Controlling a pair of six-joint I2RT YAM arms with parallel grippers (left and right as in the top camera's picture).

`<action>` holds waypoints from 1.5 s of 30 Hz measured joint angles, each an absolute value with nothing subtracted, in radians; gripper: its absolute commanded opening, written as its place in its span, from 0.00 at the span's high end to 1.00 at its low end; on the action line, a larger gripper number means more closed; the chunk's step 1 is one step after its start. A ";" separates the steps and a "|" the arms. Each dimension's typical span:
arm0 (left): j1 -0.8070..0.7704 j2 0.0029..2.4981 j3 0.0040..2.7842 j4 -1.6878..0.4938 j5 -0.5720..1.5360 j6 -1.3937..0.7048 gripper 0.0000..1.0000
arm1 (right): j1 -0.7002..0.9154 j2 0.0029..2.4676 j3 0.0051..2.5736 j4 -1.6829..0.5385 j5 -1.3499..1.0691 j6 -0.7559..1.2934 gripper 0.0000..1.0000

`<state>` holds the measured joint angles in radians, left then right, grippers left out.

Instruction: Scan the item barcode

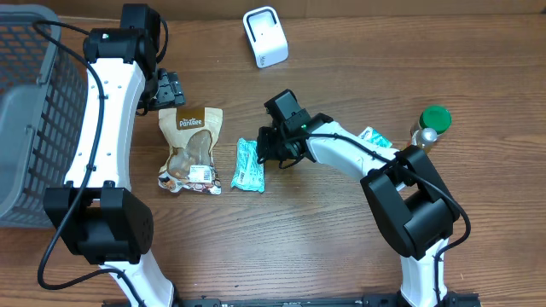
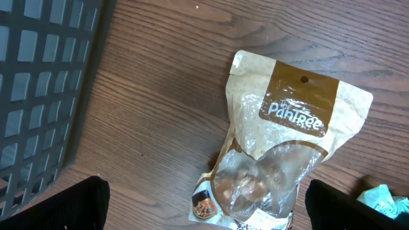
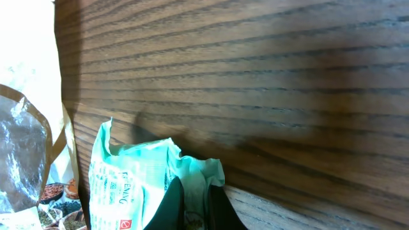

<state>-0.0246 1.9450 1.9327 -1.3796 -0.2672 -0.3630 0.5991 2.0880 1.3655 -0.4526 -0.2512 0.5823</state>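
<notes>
A teal snack packet [image 1: 249, 165] lies on the wooden table beside a brown and clear Pantree pouch [image 1: 192, 147]. My right gripper [image 1: 266, 149] is shut on the packet's crinkled right edge. The right wrist view shows both black fingers pinching the teal packet [image 3: 128, 185] at my right gripper [image 3: 193, 191]. My left gripper [image 1: 169, 89] hovers open above the pouch's top end. In the left wrist view the pouch [image 2: 287, 147] lies between the wide-apart fingers [image 2: 70, 204] of my left gripper [image 2: 211, 211], untouched. A white scanner [image 1: 265, 36] stands at the back.
A grey mesh basket [image 1: 26, 111] fills the left edge and shows again as the basket [image 2: 38, 83] in the left wrist view. A green-capped bottle [image 1: 431, 124] and another teal packet [image 1: 374, 136] lie at the right, partly under the right arm.
</notes>
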 measured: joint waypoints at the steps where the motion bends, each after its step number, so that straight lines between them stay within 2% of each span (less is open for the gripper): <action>1: -0.025 1.945 1.933 -1.380 -0.267 -0.363 0.00 | 0.597 2.088 1.365 -0.455 -0.254 0.583 0.96; 7: -0.025 1.945 1.933 -1.380 -0.267 -0.363 0.00 | 0.589 2.088 1.365 -0.462 -0.262 0.583 0.96; 12: -0.025 1.945 1.933 -1.380 -0.267 -0.363 0.00 | 0.589 2.088 1.365 -0.464 -0.262 0.582 0.89; 14: -0.025 1.945 1.933 -1.380 -0.267 -0.363 0.00 | 0.588 2.088 1.365 -0.464 -0.262 0.581 0.90; 17: -0.025 1.945 1.933 -1.380 -0.267 -0.363 0.01 | 0.588 2.088 1.365 -0.465 -0.262 0.580 0.96; 30: -0.025 1.945 1.933 -1.380 -0.267 -0.363 0.00 | 0.569 2.084 1.366 -0.503 -0.276 0.594 0.96; 45: -0.025 1.945 1.933 -1.380 -0.266 -0.363 0.01 | 0.373 2.050 1.369 -0.744 -0.331 0.677 0.96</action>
